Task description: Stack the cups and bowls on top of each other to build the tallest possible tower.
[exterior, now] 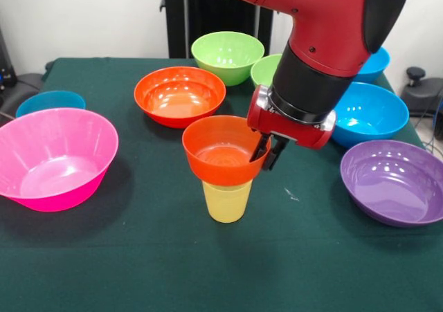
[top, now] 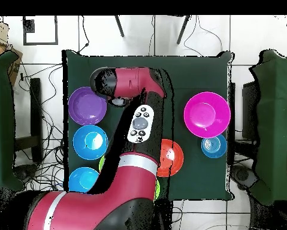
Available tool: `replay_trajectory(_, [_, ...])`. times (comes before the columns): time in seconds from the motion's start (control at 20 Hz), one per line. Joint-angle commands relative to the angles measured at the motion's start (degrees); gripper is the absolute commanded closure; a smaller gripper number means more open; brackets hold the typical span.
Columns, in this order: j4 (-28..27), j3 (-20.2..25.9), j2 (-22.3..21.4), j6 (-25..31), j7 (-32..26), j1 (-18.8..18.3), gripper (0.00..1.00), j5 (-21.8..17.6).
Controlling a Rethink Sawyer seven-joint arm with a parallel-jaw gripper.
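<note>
A pale-yellow cup (exterior: 227,201) stands upright near the table's middle, and a small orange bowl (exterior: 220,151) sits on its mouth. My gripper (exterior: 268,150) comes down at that bowl's right rim, one finger inside and one outside, shut on the rim. Around them lie a large orange bowl (exterior: 180,94) (top: 171,158), a big pink bowl (exterior: 55,156) (top: 207,114), a purple bowl (exterior: 394,180) (top: 87,105), a lime green bowl (exterior: 227,56), a second green one (exterior: 265,70) partly behind the arm, and blue bowls (exterior: 370,111) (exterior: 50,103). In the overhead view the arm hides the cup and gripper.
The table (exterior: 138,257) is covered in dark green cloth. Another blue bowl (exterior: 377,61) sits at the back right behind the arm. Overhead, blue bowls (top: 90,141) (top: 83,179) (top: 214,145) line both sides. Chairs and cables surround the table.
</note>
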Motion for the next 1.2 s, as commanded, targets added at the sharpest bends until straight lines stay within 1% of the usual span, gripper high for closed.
replay_trajectory(0.05, [5.68,3.54,0.86,-1.21,7.10,0.40,1.00,-0.14])
replay_trajectory(0.2, [6.15,3.58,0.66,-1.24,6.90,0.49,1.00,-0.21])
replay_trajectory(0.8, [8.04,3.62,0.74,-4.89,7.44,0.69,1.00,-0.70])
replay_trajectory(1.2, [6.95,3.61,2.20,-6.42,7.50,0.41,1.00,-0.74])
